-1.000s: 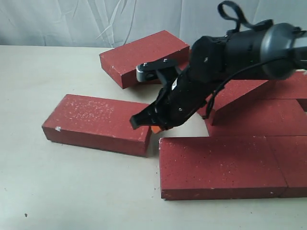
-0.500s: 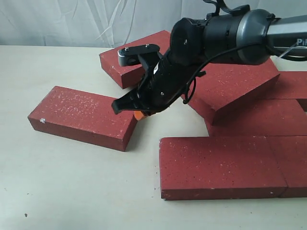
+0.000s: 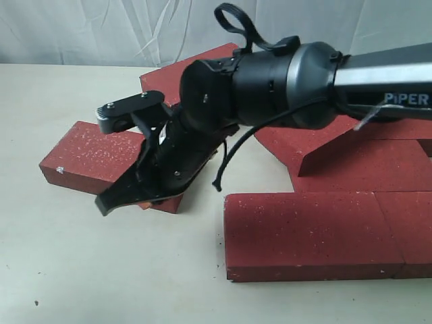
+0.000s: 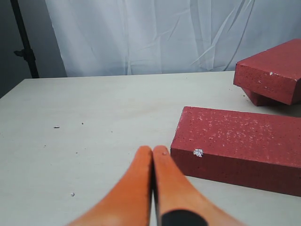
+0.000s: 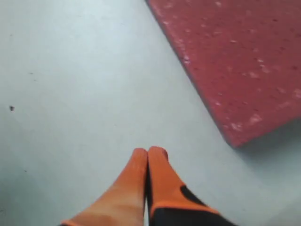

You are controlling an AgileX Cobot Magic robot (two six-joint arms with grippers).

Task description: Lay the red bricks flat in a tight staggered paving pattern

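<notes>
both jaws closed; r. arm [image 3: 270, 84] low over lone red brick [image 3: 74, 152].

The red bricks [image 3: 304, 233] look rough and matt, flecked white. The table [image 3: 67, 270] is smooth and pale, perhaps wood. On my right gripper [image 5: 148, 151] the fingers [image 5: 124, 188] are smooth matt orange.

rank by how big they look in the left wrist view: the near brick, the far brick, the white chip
1. near brick
2. far brick, though farther off and cropped
3. white chip

Dark-red speckled bricks [image 3: 304, 229], some flat, some tilted, loosely scattered
</notes>
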